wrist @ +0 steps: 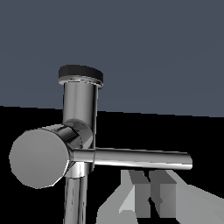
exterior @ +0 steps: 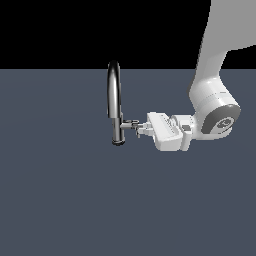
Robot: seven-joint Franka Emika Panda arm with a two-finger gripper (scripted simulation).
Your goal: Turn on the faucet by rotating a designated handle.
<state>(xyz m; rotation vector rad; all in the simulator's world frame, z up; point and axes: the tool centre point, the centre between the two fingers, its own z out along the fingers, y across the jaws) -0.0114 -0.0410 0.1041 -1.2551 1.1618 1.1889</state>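
A chrome faucet [exterior: 115,102] stands on a grey tabletop [exterior: 60,200], its side handle [exterior: 131,123] pointing toward the sideways arm, whose pincer [exterior: 140,128] sits level beside that handle to push it; its opening cannot be judged.

You are looking at a bare simulated scene. In the exterior view a flat, slate blue-grey floor [exterior: 65,200] fills the lower three quarters of the frame, evenly lit and unmarked. Above it, a solid black backdrop [exterior: 75,30] runs across the top of the frame, meeting the floor at a straight horizontal line. No walls, furniture or windows show. In the wrist view you see the same two tones, grey-blue and black.
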